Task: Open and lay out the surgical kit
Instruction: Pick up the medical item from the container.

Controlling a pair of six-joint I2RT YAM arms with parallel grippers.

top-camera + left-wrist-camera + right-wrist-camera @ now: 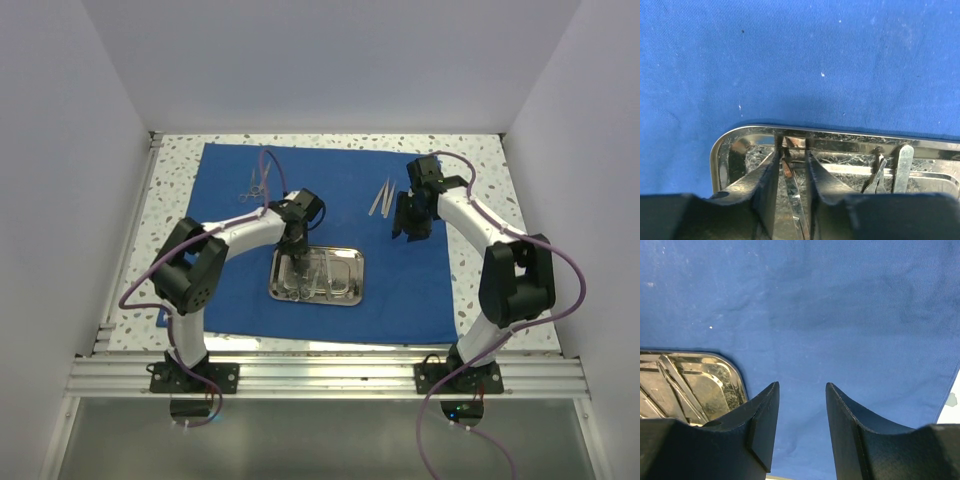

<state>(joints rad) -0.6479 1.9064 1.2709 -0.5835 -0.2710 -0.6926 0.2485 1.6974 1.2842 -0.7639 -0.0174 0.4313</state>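
Cloth (400,290) one, tray (358,278) one.

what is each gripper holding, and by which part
Right gripper: nothing, open over the blue cloth. Left gripper straddles a thin metal instrument in the steel tray, near one end; clamped or not, unclear.

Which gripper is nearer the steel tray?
Left. The left gripper is down in the steel tray, fingers either side of an instrument; the right gripper is over blue cloth beyond its far-right corner.
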